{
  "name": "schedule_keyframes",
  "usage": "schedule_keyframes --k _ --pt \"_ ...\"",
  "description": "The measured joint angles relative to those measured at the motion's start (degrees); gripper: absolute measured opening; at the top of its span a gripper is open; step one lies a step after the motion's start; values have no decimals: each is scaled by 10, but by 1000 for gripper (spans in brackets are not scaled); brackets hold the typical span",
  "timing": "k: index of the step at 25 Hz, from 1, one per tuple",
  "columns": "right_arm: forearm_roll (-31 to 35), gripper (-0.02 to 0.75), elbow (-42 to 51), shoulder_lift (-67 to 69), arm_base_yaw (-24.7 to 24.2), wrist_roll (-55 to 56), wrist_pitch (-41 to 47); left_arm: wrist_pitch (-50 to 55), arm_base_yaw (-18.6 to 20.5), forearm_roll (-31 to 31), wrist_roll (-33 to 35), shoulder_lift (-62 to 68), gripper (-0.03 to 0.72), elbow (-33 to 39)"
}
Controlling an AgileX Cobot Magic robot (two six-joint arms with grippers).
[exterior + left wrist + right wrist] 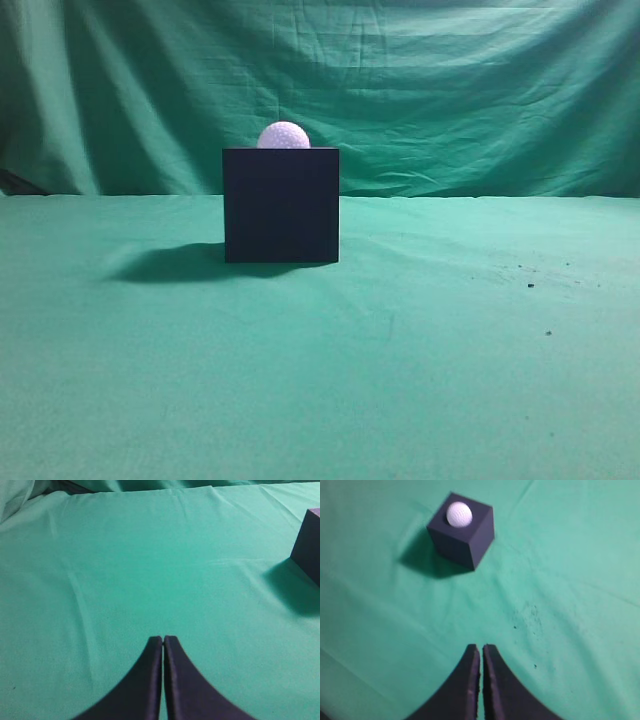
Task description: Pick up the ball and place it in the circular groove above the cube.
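A white dimpled ball [284, 136] sits on top of a black cube [281, 205] in the middle of the green table; both also show in the right wrist view, ball [459, 514] on cube [465, 536]. My right gripper [481, 647] is shut and empty, well back from the cube. My left gripper [163, 639] is shut and empty over bare cloth; a corner of the cube [308, 546] shows at its far right. Neither gripper shows in the exterior view.
A green cloth [420, 360] covers the table and hangs as a backdrop [450, 80]. Small dark specks [530, 285] lie on the cloth at the right, also in the right wrist view [527, 615].
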Motion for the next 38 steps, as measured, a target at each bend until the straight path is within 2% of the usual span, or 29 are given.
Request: schedule_keyframes --k 3,7,15,18,21,27,30,34,38 --pt "13 0 47 -78 0 0 -24 0 0 0 0 0 0 0" --pt "6 0 63 -158 0 -7 -23 0 0 0 0 0 0 0" --pt "-47 0 64 -202 0 -40 -22 0 0 0 0 0 0 0" --pt "-55 0 90 -221 -9 -41 -61 0 0 0 0 0 0 0" --pt "-48 0 146 -254 -61 -41 -127 0 0 0 0 0 0 0" --pt "-14 0 301 -343 -216 -42 -261 0 0 0 0 0 0 0" --pt "-4 0 376 -391 -276 -42 -311 0 0 0 0 0 0 0" --pt "6 0 457 -424 -327 -42 -357 0 0 0 0 0 0 0" --pt "15 0 508 -425 -344 -41 -371 0 0 0 0 0 0 0"
